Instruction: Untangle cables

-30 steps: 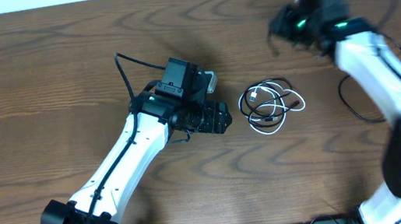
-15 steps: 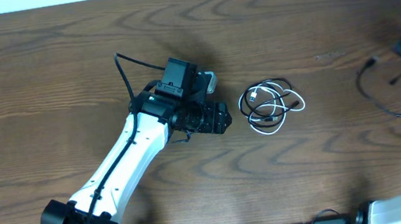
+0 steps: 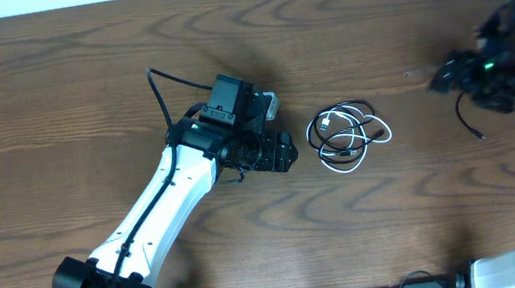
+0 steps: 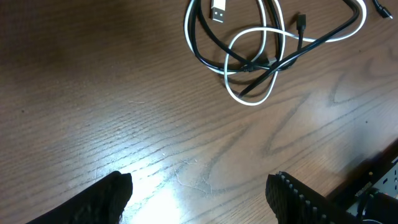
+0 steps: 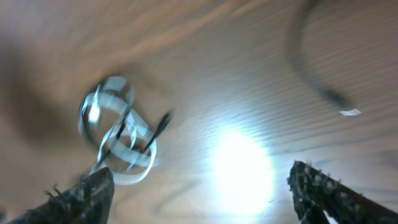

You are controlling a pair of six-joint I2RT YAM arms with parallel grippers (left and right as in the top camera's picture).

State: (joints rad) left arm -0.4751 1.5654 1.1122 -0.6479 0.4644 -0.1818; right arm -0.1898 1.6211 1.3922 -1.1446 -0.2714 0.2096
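We are holding our left gripper (image 4: 199, 202) wide open. Its two black fingers (image 4: 115, 190) are sitting at the bottom corners of the left wrist view, with only bare wood between them, and they are gripping nothing. Just ahead of those fingers, the black cord (image 4: 205, 59) and the white cord (image 4: 249, 99) are lying flat as one small bundle (image 3: 349, 134). Their loops are crossing over each other near the middle. A flat silver plug (image 4: 217, 10) on the white cord is resting at the bundle's far edge. From overhead, our left gripper is sitting just to the left of the bundle, close but not touching it.

We are also keeping our right gripper (image 3: 450, 74) spread open and empty. Its dark fingers (image 5: 81, 193) are standing far apart in a blurred right wrist view. It is hovering well to the right of the bundle and a little farther back. Another black cable (image 3: 466, 120) is lying on the table (image 3: 29, 95) right of the bundle, apart from the cords.
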